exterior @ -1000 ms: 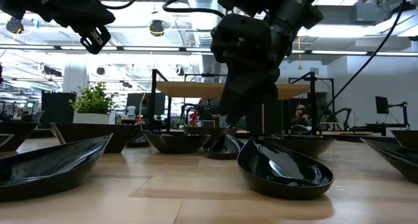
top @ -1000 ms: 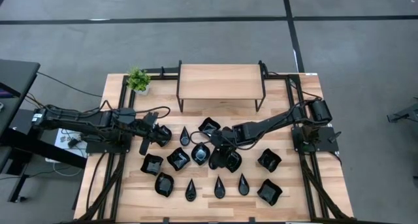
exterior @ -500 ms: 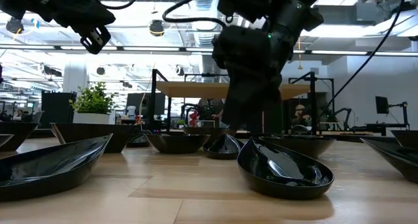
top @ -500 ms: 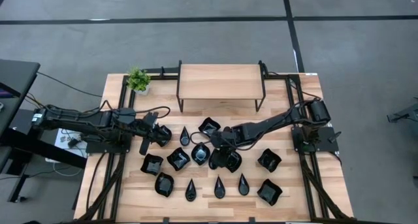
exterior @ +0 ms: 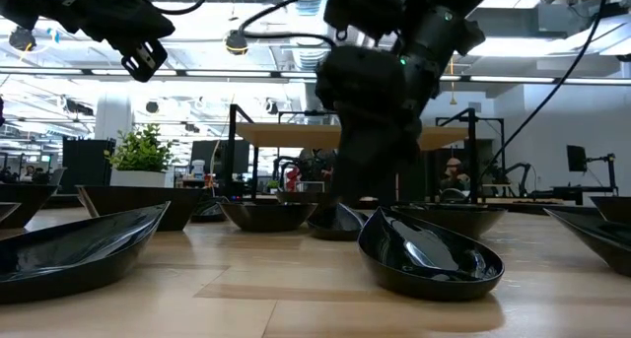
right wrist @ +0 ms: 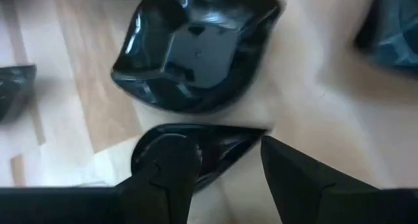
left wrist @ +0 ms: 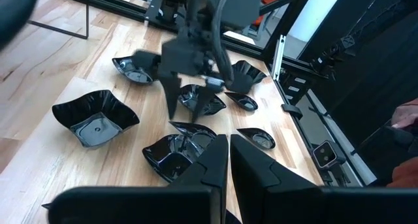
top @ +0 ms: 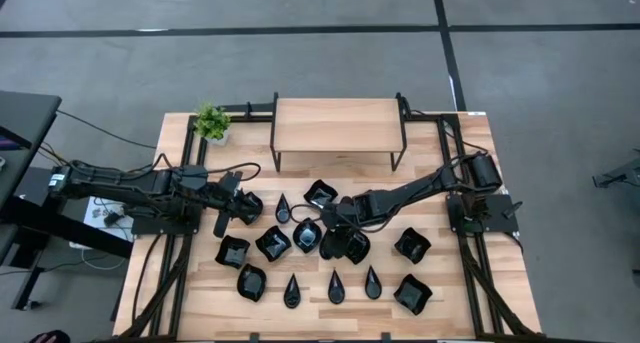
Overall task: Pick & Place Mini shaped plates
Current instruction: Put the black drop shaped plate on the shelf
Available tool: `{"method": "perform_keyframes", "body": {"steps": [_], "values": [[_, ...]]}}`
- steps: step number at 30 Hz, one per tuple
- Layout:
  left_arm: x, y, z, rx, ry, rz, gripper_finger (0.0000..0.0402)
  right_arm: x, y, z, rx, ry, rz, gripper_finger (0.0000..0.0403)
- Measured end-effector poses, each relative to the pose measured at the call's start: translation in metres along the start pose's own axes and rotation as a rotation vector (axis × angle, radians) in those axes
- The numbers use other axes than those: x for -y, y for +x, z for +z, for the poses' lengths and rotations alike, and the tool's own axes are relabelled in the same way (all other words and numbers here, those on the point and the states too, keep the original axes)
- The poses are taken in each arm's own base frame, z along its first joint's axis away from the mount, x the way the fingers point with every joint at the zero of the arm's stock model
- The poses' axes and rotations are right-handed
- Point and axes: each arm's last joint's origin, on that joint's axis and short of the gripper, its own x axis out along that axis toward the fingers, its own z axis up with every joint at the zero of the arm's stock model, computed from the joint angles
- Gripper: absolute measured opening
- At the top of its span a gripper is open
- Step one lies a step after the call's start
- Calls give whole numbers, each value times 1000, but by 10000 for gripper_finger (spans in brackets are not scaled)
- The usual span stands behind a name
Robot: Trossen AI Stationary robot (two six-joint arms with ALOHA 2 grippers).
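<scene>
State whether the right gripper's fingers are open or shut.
Open: the right gripper shows its fingers spread apart, a teardrop dish lying between them.

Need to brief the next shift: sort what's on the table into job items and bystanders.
Job items: mini shaped plates; right hand, open, low over the middle plates.

Bystanders: potted plant; wooden shelf; left hand, shut, waiting at the table's left.

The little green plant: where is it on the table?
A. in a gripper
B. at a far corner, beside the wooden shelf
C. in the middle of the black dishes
B: in the high view the potted plant stands at the table's far left corner, beside the wooden shelf, apart from the black dishes.
</scene>
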Motion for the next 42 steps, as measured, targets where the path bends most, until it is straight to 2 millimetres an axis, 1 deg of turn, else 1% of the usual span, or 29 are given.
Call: {"method": "perform_keyframes", "body": {"steps": [10, 26, 30, 36, 42], "values": [[0, 0, 0, 1, 0, 4, 19, -1, 0, -2, -14, 13, 0, 164], [0, 0, 0, 1, 0, 4, 19, 0, 0, -3, -18, 10, -3, 145], [0, 0, 0, 1, 0, 5, 19, 0, 3, -4, -27, 25, -6, 143], [0, 0, 0, 2, 0, 8, 19, 1, 3, -4, -30, 25, -11, 146], [0, 0, 0, 3, 0, 12, 19, 1, 3, -4, -28, 25, -10, 137]]}}
